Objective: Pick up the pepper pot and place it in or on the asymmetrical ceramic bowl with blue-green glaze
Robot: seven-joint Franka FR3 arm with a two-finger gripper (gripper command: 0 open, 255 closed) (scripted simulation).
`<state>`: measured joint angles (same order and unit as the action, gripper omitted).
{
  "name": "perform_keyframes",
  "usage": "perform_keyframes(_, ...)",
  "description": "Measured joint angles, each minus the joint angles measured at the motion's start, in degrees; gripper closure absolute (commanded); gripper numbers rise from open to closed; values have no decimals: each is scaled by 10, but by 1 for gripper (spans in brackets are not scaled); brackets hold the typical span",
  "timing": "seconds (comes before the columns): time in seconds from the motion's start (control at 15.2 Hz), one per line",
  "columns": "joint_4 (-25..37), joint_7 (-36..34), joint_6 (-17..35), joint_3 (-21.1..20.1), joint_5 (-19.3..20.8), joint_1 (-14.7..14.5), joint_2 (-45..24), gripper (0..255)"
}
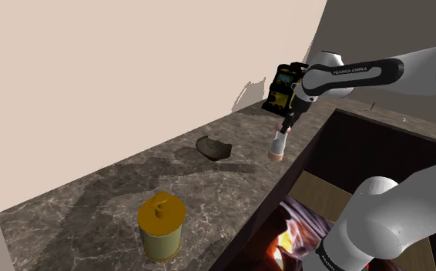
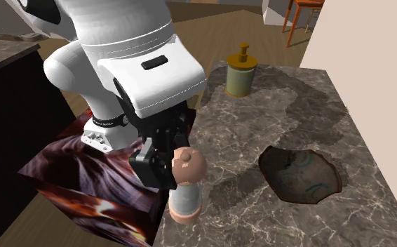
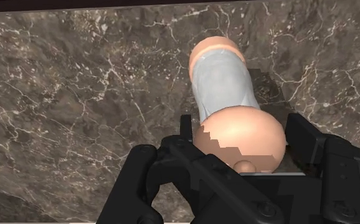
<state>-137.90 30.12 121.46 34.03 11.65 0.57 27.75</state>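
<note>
1. Shoulder view: the pincer [image 1: 284, 125] hangs over the desk [image 1: 93, 208] near its front edge, clenched on the head of the pepper pot [image 1: 279, 145], which hangs upright below it. I cannot tell whether the pot's base is clear of the marble or just touching it. The bowl [image 1: 213, 148], dark and low with an uneven rim, lies near the pot toward this view's left. As I judge it, the step in hand is the carry. Raise the pot enough for its base to pass above the rim, then travel straight to the bowl without tilting the wrist.

2. Second exterior view: the pot is close to the desk's edge, and the bowl lies further in, toward this view's right, with blue-green streaks inside. A yellow jar [image 2: 240, 72] stands well apart at the far end, so it should not obstruct the path. The bowl looks shallow and the pot tall and narrow, so tipping is the likely risk. Aim for the widest, flattest part of the hollow, not the raised side of the rim.

3. Wrist view: the black fingers [image 3: 306, 143] flank the pot's rounded pink head and seem to press it from both sides. The grey body points away toward the marble. A round head can slip, so move slowly and lower until the base rests before opening.
</note>
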Motion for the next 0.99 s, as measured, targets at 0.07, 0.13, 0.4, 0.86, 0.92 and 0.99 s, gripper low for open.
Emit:
perform_keyframes(0.07,8,0,-10,-2,0,0,2,255)
perform_keyframes(0.13,14,-1,-19,-4,0,1,5,255)
perform_keyframes(0.4,40,-3,-50,-11,-3,-1,10,255)
perform_keyframes(0.86,88,-7,-103,-23,-8,-3,16,255)
perform_keyframes(0.92,94,-12,-107,-28,-11,-7,12,255)
perform_keyframes(0.99,102,-18,-108,-33,-16,-12,5,255)
